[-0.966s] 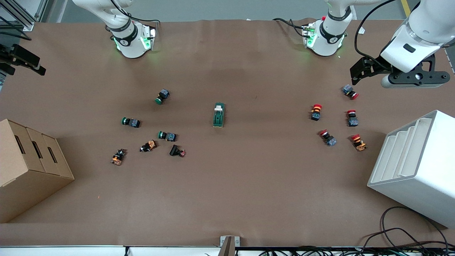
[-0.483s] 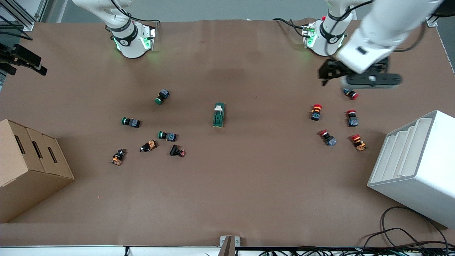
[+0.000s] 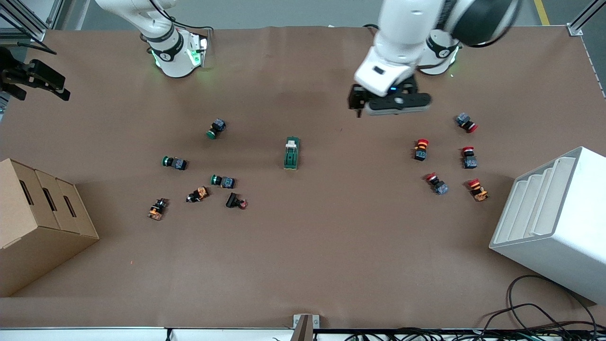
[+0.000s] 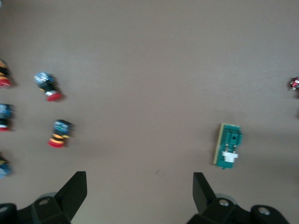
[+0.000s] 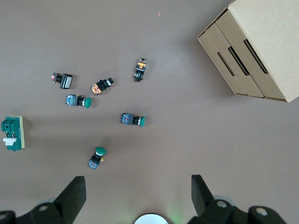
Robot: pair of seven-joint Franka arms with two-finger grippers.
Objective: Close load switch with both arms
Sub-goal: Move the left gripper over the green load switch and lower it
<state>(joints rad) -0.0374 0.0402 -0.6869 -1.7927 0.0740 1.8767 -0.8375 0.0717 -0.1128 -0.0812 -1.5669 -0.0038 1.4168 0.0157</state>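
Observation:
The load switch (image 3: 291,153), a dark green oblong block with a white lever piece, lies alone near the middle of the table. It also shows in the left wrist view (image 4: 228,145) and in the right wrist view (image 5: 12,133). My left gripper (image 3: 357,105) is up in the air over bare table, between the switch and the left arm's base, and is open and empty (image 4: 138,193). My right gripper (image 3: 40,85) is high up over the right arm's end of the table, open and empty (image 5: 138,191).
Green, orange and black push-buttons (image 3: 222,180) lie scattered toward the right arm's end. Several red push-buttons (image 3: 420,148) lie toward the left arm's end. A cardboard box (image 3: 38,222) and a white stepped rack (image 3: 554,218) stand at the two ends.
My left arm has swung from over the left arm's end of the table in toward the middle, closer to the load switch. My right gripper has shifted slightly. The switch has not moved.

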